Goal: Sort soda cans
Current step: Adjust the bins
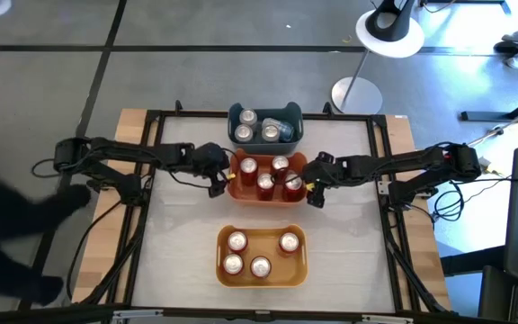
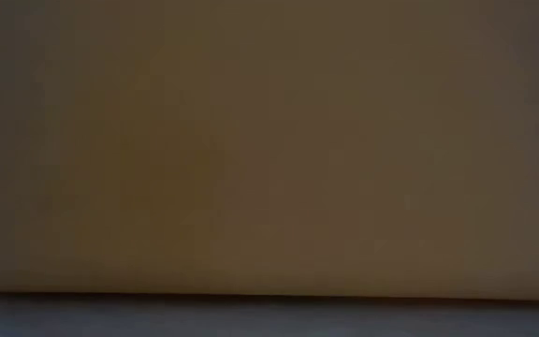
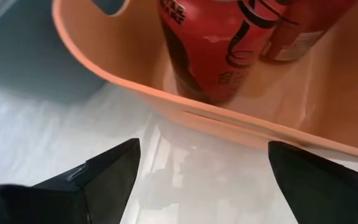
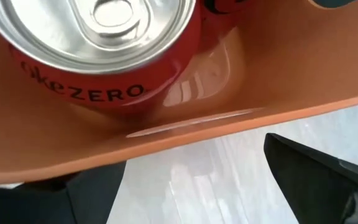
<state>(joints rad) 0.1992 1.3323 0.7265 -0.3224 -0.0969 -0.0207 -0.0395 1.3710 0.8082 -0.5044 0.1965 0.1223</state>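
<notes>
High view: my left gripper (image 1: 216, 183) sits just outside one end wall of the middle orange bin (image 1: 267, 196), and my right gripper (image 1: 314, 192) sits just outside the opposite end wall. The red cans (image 1: 265, 183) stand upright between the two grippers, long axes vertical. A blue bin (image 1: 265, 112) with silver cans (image 1: 269, 132) touches the middle bin's far side; a second orange bin (image 1: 262, 277) with more red cans (image 1: 260, 266) lies well apart on the near side.

Low view: blocked by a plain surface; nothing usable.

Left wrist view: my left fingers (image 3: 107, 177) are spread apart and empty, with bare table between them. The bin wall (image 3: 229, 121) crosses directly ahead; a red can (image 3: 210, 46) stands just beyond it.

Right wrist view: my right fingers (image 4: 316, 171) are parted and hold nothing (the second one shows only partly). The orange rim (image 4: 185, 134) lies between the jaws and a Coke Zero can (image 4: 104, 56), top facing the camera.

Judgement: the right gripper looks nearer a can. Either approach must clear the rim from above; the room between neighbouring cans is tight.
</notes>
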